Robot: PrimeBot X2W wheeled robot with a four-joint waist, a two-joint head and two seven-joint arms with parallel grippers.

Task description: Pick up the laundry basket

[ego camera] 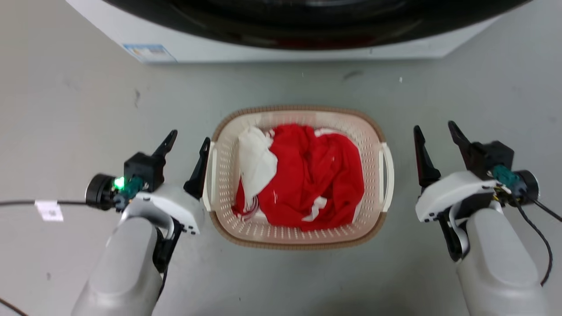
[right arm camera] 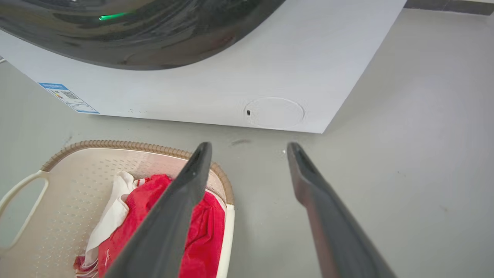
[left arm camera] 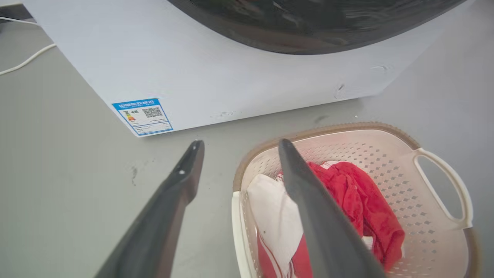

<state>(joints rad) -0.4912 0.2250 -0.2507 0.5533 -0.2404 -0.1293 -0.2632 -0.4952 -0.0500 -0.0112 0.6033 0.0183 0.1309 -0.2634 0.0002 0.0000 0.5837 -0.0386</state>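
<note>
The laundry basket (ego camera: pixel 298 109) sits on the floor (ego camera: pixel 66 109) at frame centre. The left gripper (ego camera: pixel 189 136), just beside the left handle (ego camera: pixel 209 175), and the right gripper (ego camera: pixel 434 126), farther off, both stand wide open and empty. If they grasp unevenly, I think the basket may tilt and spill the clothes (ego camera: pixel 316 175).

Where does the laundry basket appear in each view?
Head view: the laundry basket is in the centre.
Left wrist view: it is at the lower right.
Right wrist view: it is at the lower left.
Shared landmark: the blue label on the washing machine.
</note>
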